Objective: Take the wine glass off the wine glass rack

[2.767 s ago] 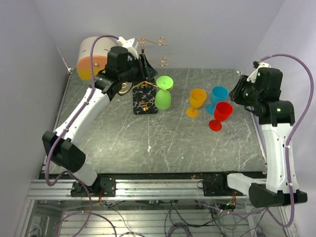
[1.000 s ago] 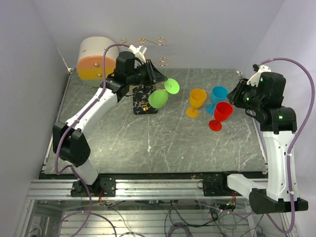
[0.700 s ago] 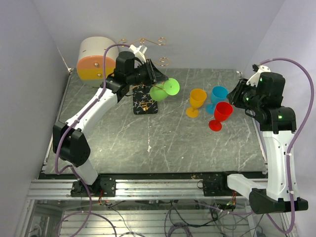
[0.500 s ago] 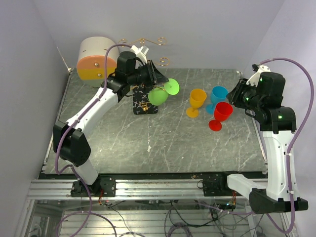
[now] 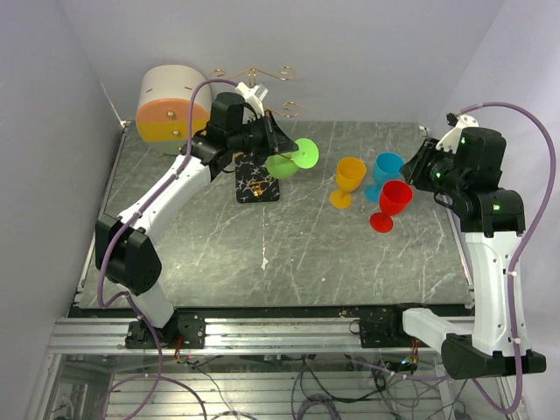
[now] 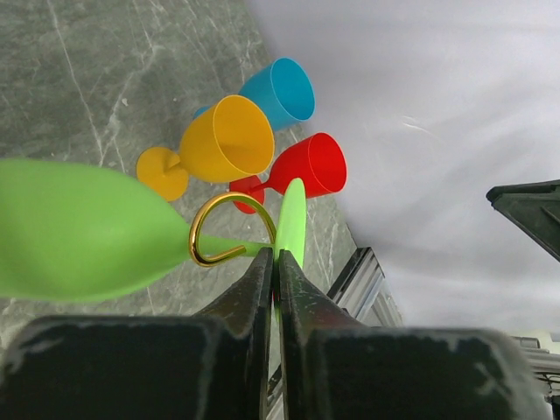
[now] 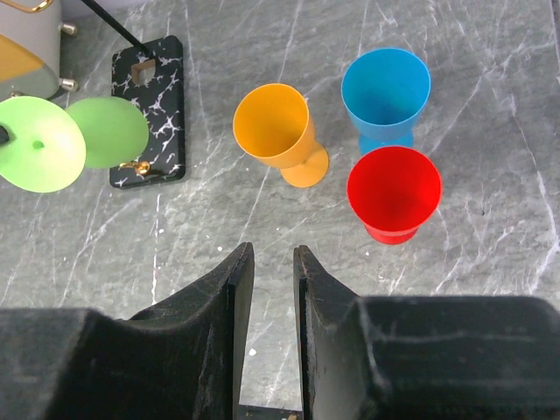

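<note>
While the left gripper pinches the green plastic wine glass by its foot | stem inside a curl of the gold-wire, black-marble-based wine glass rack | right gripper slightly parted, empty.

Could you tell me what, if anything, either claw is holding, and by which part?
The left claw pinches the green wine glass by the rim of its foot; the right claw holds nothing.
</note>
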Robot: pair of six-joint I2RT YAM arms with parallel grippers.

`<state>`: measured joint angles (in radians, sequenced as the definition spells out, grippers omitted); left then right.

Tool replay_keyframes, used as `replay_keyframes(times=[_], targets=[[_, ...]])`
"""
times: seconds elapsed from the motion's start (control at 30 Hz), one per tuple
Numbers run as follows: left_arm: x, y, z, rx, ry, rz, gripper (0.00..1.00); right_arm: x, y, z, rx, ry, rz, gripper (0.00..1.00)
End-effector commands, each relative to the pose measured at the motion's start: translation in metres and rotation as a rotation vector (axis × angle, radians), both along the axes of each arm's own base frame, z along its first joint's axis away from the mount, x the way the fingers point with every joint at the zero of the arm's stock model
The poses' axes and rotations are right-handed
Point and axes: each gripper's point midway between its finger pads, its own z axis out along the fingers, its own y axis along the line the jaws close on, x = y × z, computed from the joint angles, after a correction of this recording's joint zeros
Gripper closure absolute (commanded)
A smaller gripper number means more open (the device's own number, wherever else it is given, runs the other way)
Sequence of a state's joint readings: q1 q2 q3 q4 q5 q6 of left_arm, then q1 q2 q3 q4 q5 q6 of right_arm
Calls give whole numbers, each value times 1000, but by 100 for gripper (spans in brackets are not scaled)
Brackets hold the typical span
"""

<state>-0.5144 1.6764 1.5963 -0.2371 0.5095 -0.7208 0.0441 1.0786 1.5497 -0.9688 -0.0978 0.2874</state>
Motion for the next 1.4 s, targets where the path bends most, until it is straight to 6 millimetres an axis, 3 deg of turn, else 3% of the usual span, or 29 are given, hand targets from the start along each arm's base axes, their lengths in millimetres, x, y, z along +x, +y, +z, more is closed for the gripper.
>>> replay_keyframes(times=[0.0, 0.23, 0.47, 0.63, 0.83, 1.13, 1.27, 1.37], targets=[[-7, -7, 17, -16, -37, -33, 91, 2, 0, 5, -3, -30, 4, 75], [-6, 13, 31, -17, -54, 61, 93, 3, 0, 3, 2, -32, 3, 75], [9, 59, 42, -18, -73, 232, 93, 3, 1, 3, 7, -34, 7, 75], [19, 76, 38, -18, -56, 284, 93, 3, 3, 4, 19, -37, 13, 75], [37, 59, 43, -128, -53, 251, 93, 4, 8, 1, 36, -39, 31, 75], [53, 22, 84, -439, -77, 103, 93, 6, 13, -4, 55, -46, 56, 75], [41, 12, 105, -568, -76, 0, 93, 6, 15, -3, 62, -57, 66, 75], [20, 16, 129, -639, -113, -52, 93, 8, 16, 0, 63, -69, 68, 75]])
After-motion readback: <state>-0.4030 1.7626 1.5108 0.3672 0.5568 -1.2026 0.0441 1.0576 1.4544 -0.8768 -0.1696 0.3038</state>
